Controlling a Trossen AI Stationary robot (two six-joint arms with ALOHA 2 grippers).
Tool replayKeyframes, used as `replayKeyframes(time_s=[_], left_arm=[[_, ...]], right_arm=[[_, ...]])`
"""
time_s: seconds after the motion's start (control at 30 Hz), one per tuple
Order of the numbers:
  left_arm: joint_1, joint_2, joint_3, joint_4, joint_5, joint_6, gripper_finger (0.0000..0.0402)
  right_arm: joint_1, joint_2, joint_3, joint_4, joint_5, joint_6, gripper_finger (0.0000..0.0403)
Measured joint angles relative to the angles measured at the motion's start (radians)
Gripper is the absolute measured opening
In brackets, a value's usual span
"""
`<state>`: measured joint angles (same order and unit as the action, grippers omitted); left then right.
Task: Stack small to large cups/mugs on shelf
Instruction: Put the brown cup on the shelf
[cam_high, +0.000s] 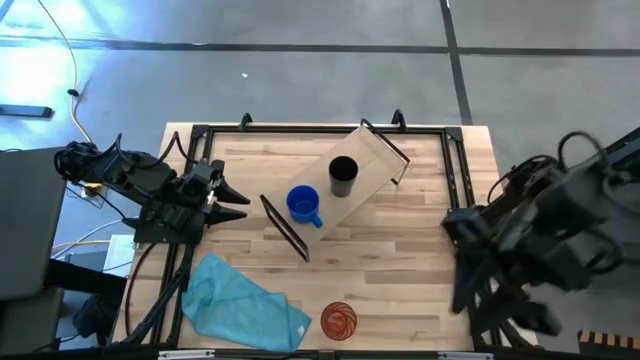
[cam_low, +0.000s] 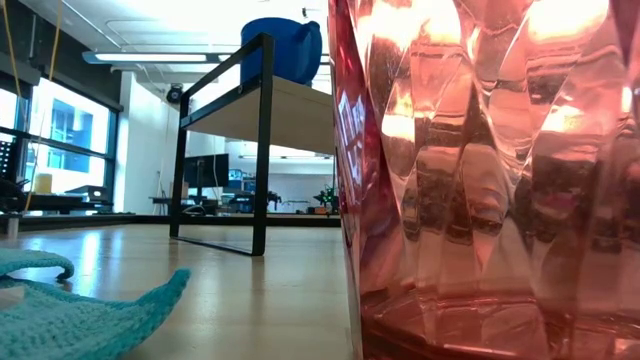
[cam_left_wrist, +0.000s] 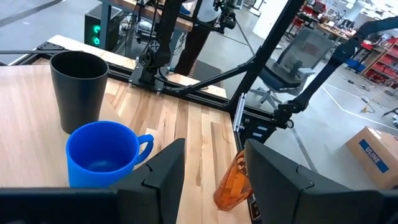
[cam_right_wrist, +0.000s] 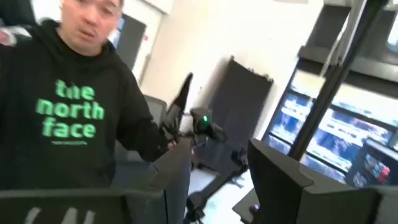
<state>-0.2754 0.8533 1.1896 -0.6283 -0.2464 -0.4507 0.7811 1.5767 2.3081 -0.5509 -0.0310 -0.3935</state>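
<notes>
The light-wood shelf (cam_high: 345, 185) stands slantwise on the table's middle. On its board stand the short blue mug (cam_high: 305, 205), handle toward the near edge, and the black cup (cam_high: 342, 175) beside it. The orange ribbed tumbler (cam_high: 339, 320) stands upright on the table by the near edge and fills the low view's right (cam_low: 480, 180). My left gripper (cam_high: 238, 201) is open, left of the shelf's end, touching nothing. Its wrist view shows the blue mug (cam_left_wrist: 102, 152), black cup (cam_left_wrist: 78, 90) and tumbler (cam_left_wrist: 233, 180). My right gripper (cam_right_wrist: 217, 180) is open, high over the table's right side.
A teal cloth (cam_high: 240, 300) lies crumpled at the table's near left corner, close to the tumbler. The shelf's black end frame (cam_high: 285, 228) stands between my left gripper and the mug. A person in a black hoodie (cam_right_wrist: 68, 112) shows in the right wrist view, in the room.
</notes>
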Motion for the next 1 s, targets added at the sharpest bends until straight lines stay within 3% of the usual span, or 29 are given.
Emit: replayKeyframes(time_s=[0.43, 0.77, 1.0], left_arm=[[0.000, 0.016, 0.000, -0.001, -0.001, 0.000, 0.0156], [0.000, 0.016, 0.000, -0.002, -0.004, 0.000, 0.0156], [0.000, 0.016, 0.000, 0.002, -0.027, 0.002, 0.0156]], right_arm=[[0.020, -0.086, 0.000, -0.172, 0.042, 0.044, 0.0151], [0.047, -0.023, 0.000, -0.142, 0.046, 0.052, 0.0151], [0.069, -0.028, -0.002, -0.172, 0.219, 0.058, 0.0151]])
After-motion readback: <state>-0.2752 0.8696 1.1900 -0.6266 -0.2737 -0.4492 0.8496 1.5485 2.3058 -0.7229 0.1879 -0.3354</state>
